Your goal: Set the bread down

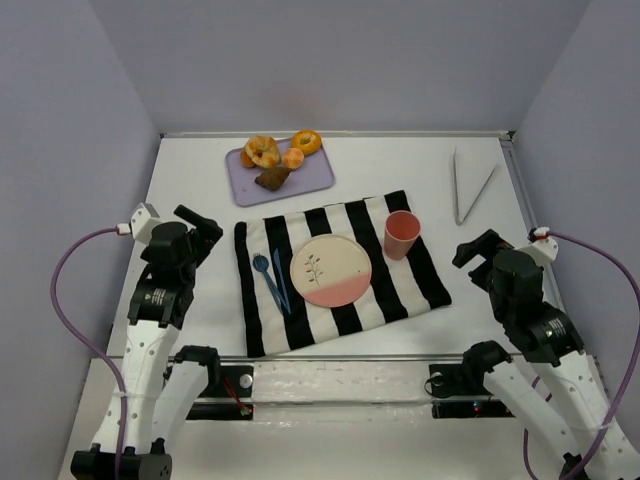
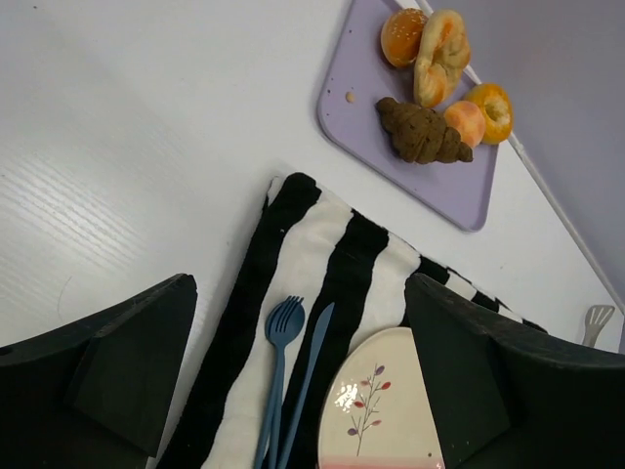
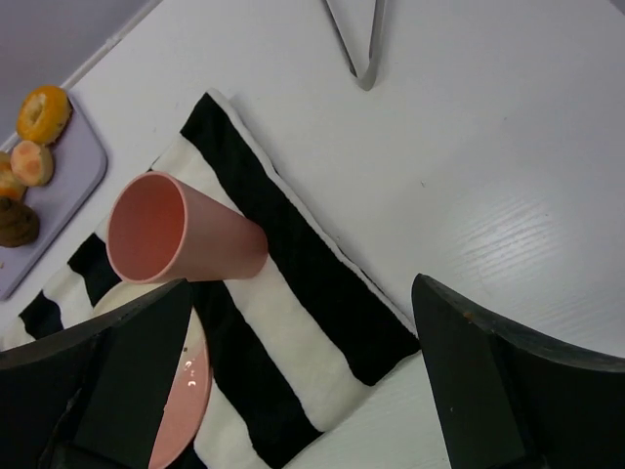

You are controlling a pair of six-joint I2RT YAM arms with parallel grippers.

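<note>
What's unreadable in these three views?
Plate: left wrist, cut by the bottom edge, right side behind the left tool.
Tongs: right wrist, only the joined end shows, rest cut by the top edge.
Tray: right wrist, mostly beyond the left edge.
Bread: top view, too small to count the piled pieces.

Soft woven cloth placemat (image 1: 395, 290) under a glossy glazed plate (image 1: 331, 270) (light glints on it). Matt, plastic-looking pink cup (image 1: 402, 235), brushed metal tongs (image 1: 456, 190), rough-crusted dark croissant (image 1: 272, 178), white table (image 1: 200, 180) with faint grain.
</note>
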